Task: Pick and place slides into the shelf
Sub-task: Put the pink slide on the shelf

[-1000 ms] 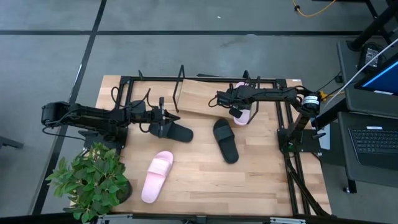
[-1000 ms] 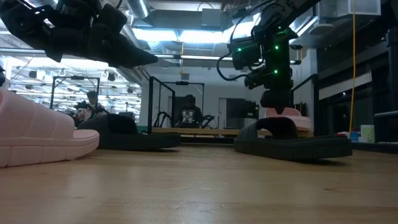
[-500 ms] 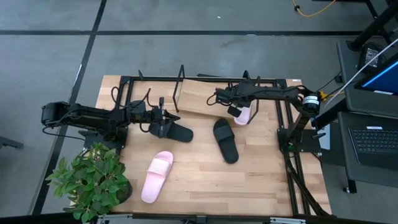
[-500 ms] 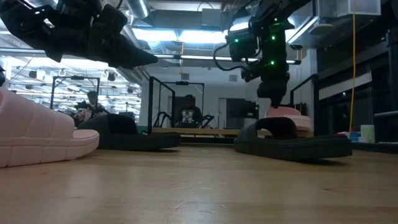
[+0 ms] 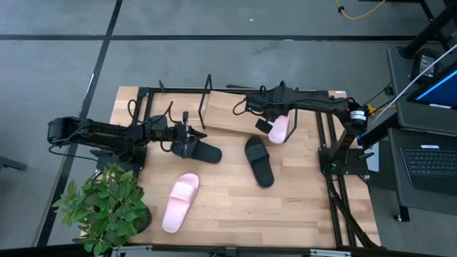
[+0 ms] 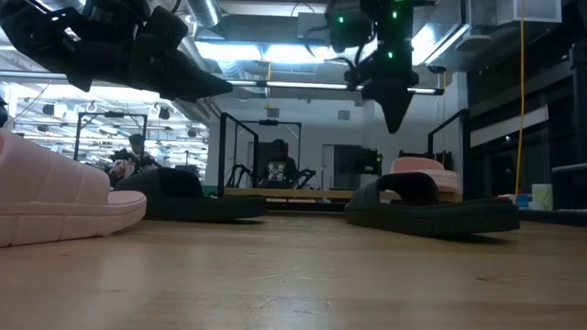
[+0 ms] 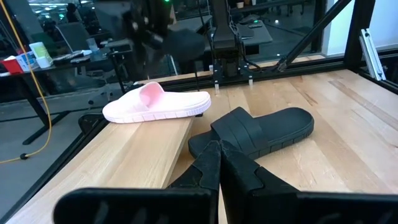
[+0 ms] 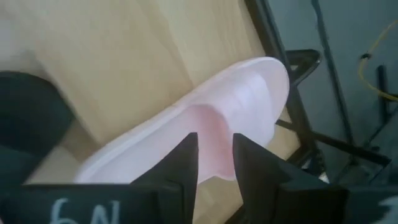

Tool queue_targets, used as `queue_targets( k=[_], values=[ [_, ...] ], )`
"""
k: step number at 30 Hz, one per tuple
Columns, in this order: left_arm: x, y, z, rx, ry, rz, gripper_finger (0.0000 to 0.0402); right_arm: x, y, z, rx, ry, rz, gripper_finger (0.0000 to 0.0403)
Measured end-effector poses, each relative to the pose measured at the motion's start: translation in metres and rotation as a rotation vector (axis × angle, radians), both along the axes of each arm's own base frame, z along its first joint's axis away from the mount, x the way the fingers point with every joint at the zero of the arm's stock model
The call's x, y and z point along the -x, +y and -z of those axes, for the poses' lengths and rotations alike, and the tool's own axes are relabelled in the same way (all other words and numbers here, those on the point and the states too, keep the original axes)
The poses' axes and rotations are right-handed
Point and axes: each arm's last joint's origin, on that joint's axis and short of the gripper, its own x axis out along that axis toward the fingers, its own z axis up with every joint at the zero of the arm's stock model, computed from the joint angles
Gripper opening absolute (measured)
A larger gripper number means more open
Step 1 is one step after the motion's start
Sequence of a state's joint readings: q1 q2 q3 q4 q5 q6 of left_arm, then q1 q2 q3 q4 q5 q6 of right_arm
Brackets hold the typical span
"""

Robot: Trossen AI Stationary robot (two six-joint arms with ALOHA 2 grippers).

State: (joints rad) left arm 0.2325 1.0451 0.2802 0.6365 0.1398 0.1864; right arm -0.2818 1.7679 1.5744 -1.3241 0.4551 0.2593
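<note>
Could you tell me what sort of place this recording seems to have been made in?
Probably a robotics lab or workshop: a wooden table in a black metal frame, a laptop on a stand beside it, and, in the low view, exposed ceiling ducts over more workstations.

The left gripper (image 5: 187, 140) sits over the strap end of one black slide (image 5: 199, 150) near the table's left edge, so that end is covered, and from overhead I can't tell whether its fingers grip it. At table height, the near pink slide (image 6: 55, 202) runs off the left side. The pink slide on the shelf (image 5: 278, 129) is partly covered by the right arm. A person (image 6: 278, 170) in the background is too small to make out.
</note>
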Motion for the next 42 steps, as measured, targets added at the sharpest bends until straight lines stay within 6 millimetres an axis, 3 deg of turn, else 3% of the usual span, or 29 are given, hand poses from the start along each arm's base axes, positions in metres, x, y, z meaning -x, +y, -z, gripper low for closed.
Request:
queue_targets(
  k=[3,8,18,21,30,42],
  values=[
    [0.0,0.0,0.0,0.0,0.0,0.0,0.0,-0.003,0.008,-0.012,-0.007,-0.027,-0.002,0.0085],
    [0.0,0.0,0.0,0.0,0.001,0.0,0.0,-0.005,0.026,-0.024,0.019,-0.047,-0.061,0.001],
    [0.0,-0.001,0.004,0.038,0.04,0.038,0.0,-0.001,0.087,-0.042,0.181,-0.187,-0.123,0.0004],
    [0.0,-0.004,0.004,0.052,0.041,0.1,0.0,0.005,0.109,-0.033,0.204,-0.252,-0.148,0.0004],
    [-0.001,-0.015,0.005,0.052,0.055,0.189,0.0,0.025,0.16,0.027,0.149,-0.568,-0.255,0.0002],
    [-0.003,-0.024,0.001,0.04,0.012,0.238,0.0,0.049,0.176,0.082,0.212,-0.806,-0.461,0.0002]
  ],
)
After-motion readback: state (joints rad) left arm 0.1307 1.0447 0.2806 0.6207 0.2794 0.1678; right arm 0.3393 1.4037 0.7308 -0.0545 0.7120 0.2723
